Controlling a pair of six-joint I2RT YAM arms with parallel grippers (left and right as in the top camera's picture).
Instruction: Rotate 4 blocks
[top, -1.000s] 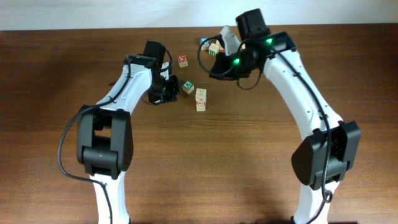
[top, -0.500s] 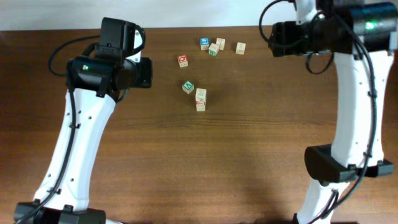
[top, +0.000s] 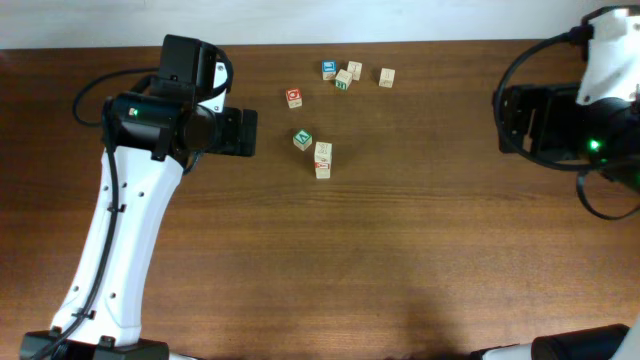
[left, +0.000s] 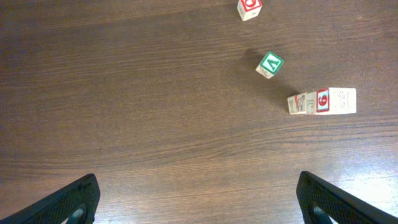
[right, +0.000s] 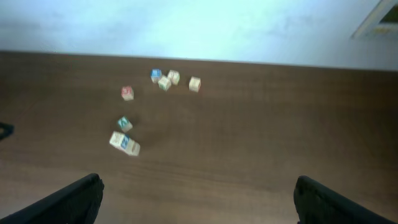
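Withdrawal was the change: a second before, you had both arms reaching in over the blocks (top: 323, 150) with claws pressed together. At this moment the left claw (left: 199, 202) and right claw (right: 199, 202) hung back at their own sides of the desk (top: 400, 250), each spread wide and holding nothing. The blocks lay well apart from both: two touching near the middle beside a green-faced cube (top: 302, 140), three at the far edge by the blue-topped cube (top: 329, 69). None had shifted in the last half second. That suggested your turning was finished, or paused.
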